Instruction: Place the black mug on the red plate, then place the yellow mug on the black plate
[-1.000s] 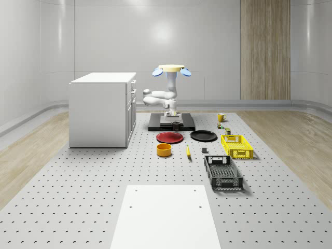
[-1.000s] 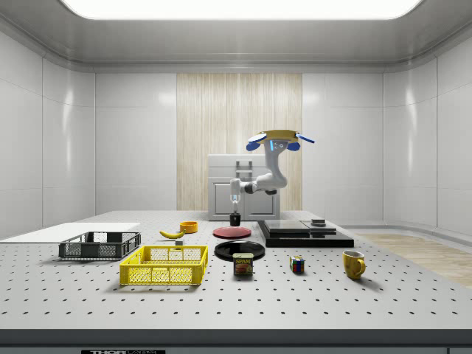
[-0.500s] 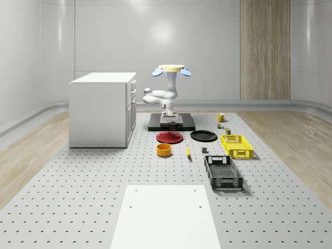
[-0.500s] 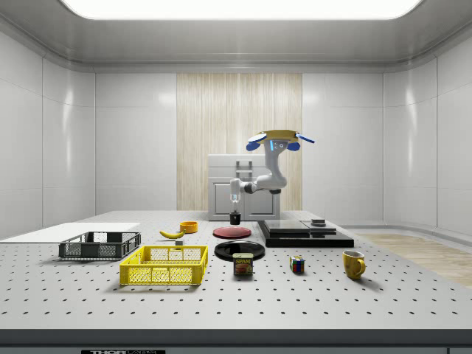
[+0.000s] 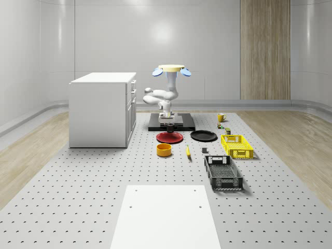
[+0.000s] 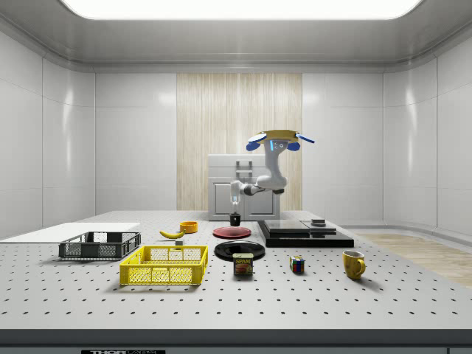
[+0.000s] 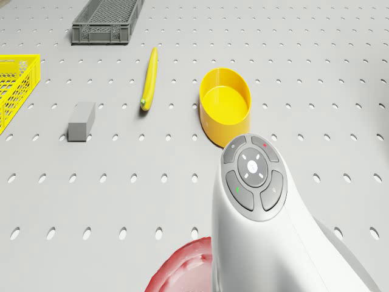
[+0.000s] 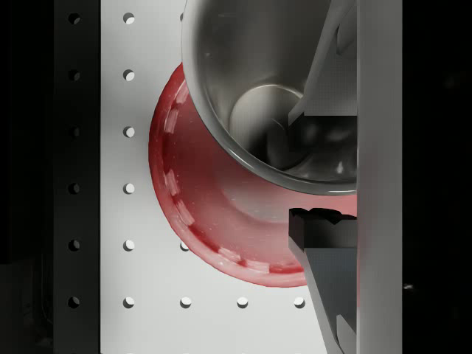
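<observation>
Carrying the black mug (image 6: 235, 219) across, I now have it hanging over the red plate (image 6: 231, 232), where a second ago it sat further toward the whole-scene view's right, over the edge of the dark platform (image 6: 304, 234). The arm has swung it sideways while the drone (image 5: 171, 70) hovers where it was, above the platform's front part. That puts the first half of the task close to done: what remains, as I judge it, is a straight descent and a release.

The jaws (image 8: 324, 166) are clenched on the black mug, one finger inside its wall and the other outside, as the wrist view shows. Directly below them, past the mug's rim, lies the red plate on the bench (image 5: 104, 171); its centre looks a little offset from the mug, so I would nudge before lowering. In the side view the mug's base is clear of the plate, not yet touching.

The black plate (image 5: 203, 136) lies just beside the red one, to the whole-scene view's right of the jaws. The yellow mug (image 5: 221, 118) stands well apart from the jaws, farther to that right, untouched. A yellow bowl (image 7: 225, 114) and a banana (image 7: 149, 79) lie beyond the plate, out of the way.
</observation>
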